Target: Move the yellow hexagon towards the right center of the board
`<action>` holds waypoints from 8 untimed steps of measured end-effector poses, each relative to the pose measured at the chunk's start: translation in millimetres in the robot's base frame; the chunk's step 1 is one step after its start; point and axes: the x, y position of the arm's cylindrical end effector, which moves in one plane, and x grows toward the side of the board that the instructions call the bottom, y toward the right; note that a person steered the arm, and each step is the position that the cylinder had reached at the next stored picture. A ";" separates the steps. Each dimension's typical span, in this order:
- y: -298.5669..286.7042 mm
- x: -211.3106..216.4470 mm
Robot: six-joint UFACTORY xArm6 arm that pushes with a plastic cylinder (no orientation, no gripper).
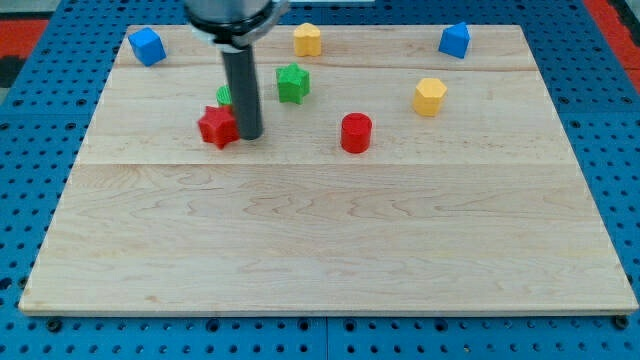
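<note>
The yellow hexagon [430, 96] lies on the wooden board [330, 240] at the upper right, left of and below the blue block [455, 40]. My tip [248, 135] rests on the board at the upper left, touching the right side of the red star block [217, 126]. It is far to the left of the yellow hexagon. A green block [226, 96] sits just behind the rod, partly hidden by it.
A green star block [292, 82] lies right of the rod. A red cylinder [356, 132] sits between my tip and the yellow hexagon. A second yellow block [307, 39] is at the top centre, and a blue block [147, 46] at the top left corner.
</note>
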 end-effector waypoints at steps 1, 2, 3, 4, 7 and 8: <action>7.6 -7.5; -10.5 -22.8; -69.6 12.0; -77.9 13.0; 9.2 13.3; 46.4 -25.4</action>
